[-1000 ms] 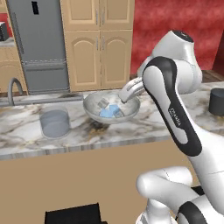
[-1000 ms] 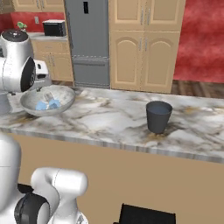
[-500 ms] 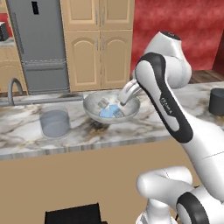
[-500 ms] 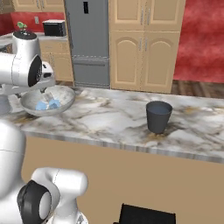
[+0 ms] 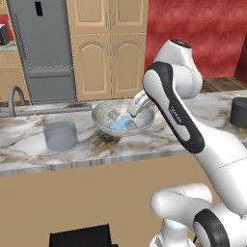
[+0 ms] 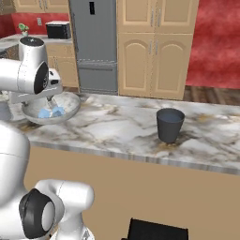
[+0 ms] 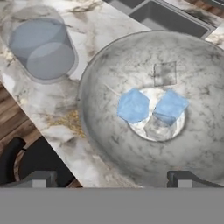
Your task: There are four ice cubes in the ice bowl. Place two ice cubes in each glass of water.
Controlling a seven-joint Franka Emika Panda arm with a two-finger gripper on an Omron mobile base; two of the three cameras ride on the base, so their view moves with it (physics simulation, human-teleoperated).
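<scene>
Fingers (image 7: 112,178) spread wide apart, hovering over ice bowl (image 7: 109,148) — ice cubes (image 7: 133,106) clustered at its bottom; grey-blue glass (image 7: 42,49) beside it on tabletop (image 7: 57,103).

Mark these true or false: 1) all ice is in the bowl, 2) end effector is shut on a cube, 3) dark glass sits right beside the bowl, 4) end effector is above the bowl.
1) True: the ice cubes lie in the bowl; the pale glass and dark glass show none.
2) False: the end effector is open and holds nothing.
3) False: the dark glass stands far along the counter; the pale glass is the near one.
4) True.
</scene>
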